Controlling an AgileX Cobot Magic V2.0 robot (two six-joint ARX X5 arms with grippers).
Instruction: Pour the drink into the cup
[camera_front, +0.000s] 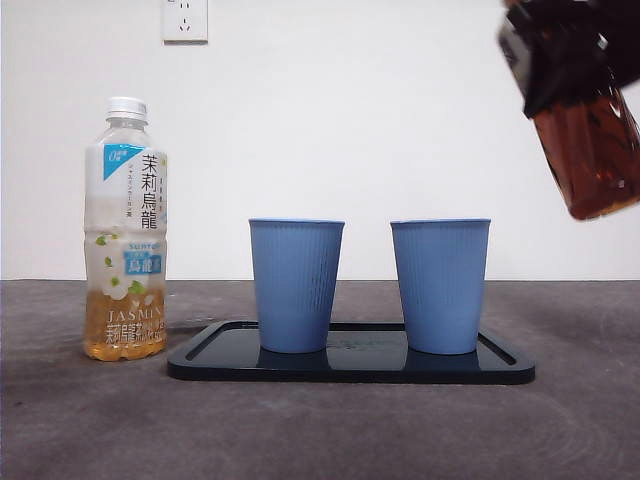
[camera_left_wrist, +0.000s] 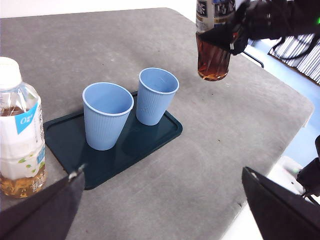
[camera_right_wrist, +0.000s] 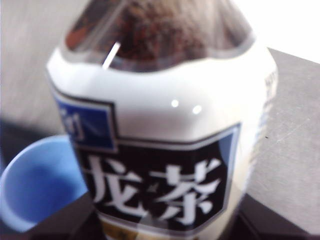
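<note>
Front view: the dark tea bottle (camera_front: 590, 150), clamped in the right gripper (camera_left_wrist: 235, 35) and held aloft, long axis slightly tilted, beyond the tray's (camera_front: 350, 365) right end, is nearest the right-hand cup (camera_front: 440, 285).

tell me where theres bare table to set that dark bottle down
Bare table lies past the tray's end nearest the dark bottle in the right gripper, and along the tray's front edge. Crowded: the tray with two blue cups, and the jasmine bottle by its other end, near the open left gripper.
</note>
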